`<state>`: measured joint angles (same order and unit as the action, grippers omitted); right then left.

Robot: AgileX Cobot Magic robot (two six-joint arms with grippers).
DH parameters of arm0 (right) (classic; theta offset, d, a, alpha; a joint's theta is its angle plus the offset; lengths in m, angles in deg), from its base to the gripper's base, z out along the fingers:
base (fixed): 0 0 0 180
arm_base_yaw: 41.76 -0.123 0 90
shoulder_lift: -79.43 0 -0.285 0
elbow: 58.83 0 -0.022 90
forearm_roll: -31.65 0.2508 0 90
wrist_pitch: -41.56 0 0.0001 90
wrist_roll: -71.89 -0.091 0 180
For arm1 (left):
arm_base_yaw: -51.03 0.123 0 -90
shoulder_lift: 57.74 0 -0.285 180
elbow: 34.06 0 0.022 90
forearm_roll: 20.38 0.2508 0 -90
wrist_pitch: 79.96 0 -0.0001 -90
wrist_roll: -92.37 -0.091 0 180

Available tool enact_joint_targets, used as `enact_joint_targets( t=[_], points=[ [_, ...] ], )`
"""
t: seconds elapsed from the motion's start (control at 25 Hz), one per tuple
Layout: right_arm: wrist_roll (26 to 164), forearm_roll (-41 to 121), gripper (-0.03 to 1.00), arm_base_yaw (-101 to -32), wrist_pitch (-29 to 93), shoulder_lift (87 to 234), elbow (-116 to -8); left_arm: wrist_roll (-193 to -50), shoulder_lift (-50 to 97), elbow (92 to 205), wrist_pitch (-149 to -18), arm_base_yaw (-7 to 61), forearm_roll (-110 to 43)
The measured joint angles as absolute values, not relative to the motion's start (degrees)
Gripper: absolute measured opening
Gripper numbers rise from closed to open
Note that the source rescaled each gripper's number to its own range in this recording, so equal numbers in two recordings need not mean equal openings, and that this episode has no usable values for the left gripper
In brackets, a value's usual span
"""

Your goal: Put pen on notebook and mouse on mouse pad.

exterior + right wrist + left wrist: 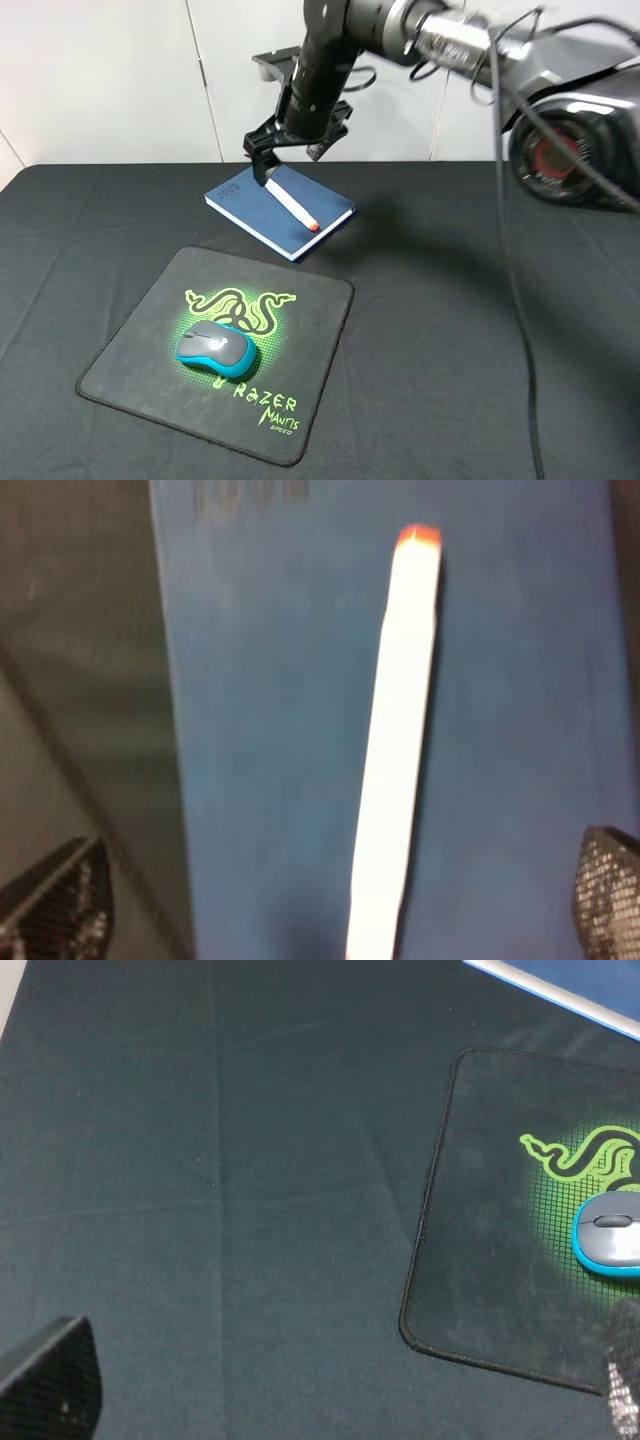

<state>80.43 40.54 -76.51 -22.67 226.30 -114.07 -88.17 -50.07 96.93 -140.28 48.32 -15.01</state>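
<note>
The white pen (293,207) with its orange-red tip lies diagonally on the blue notebook (250,205) at the back of the table. My right gripper (265,168) hangs just over the pen's far end. In the right wrist view its fingers (55,895) stand wide apart either side of the pen (405,730), open, over the notebook (270,730). The grey and teal mouse (215,347) rests on the black mouse pad (140,350), over the green logo. My left gripper (335,1385) is open and empty above bare cloth, left of the mouse pad (490,1240) and mouse (610,1232).
A black cloth (450,330) covers the whole table. The right arm (330,60) reaches across from the upper right, with its cable (515,300) hanging down over the table's right side. A white wall stands behind.
</note>
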Motion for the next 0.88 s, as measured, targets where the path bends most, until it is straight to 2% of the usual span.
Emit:
enact_joint_targets(
  t=[0.16, 0.52, 0.64, 0.88],
  points=[
    [77.79, 38.78, 1.0, -76.51, -27.75, 222.46, -114.07, -88.17, -50.07, 96.93, -140.28, 48.32, -15.01],
    [72.86, 38.19, 1.0, -76.51, -28.04, 212.87, -112.57, -88.17, -50.07, 96.93, -140.28, 48.32, -15.01],
    [72.75, 37.94, 1.0, -76.51, -28.04, 207.36, -106.97, -88.17, -50.07, 96.93, -140.28, 48.32, -15.01],
    [72.63, 37.94, 1.0, -76.51, -28.04, 194.29, -89.2, -88.17, -50.07, 96.93, -140.28, 48.32, -15.11]
  ],
)
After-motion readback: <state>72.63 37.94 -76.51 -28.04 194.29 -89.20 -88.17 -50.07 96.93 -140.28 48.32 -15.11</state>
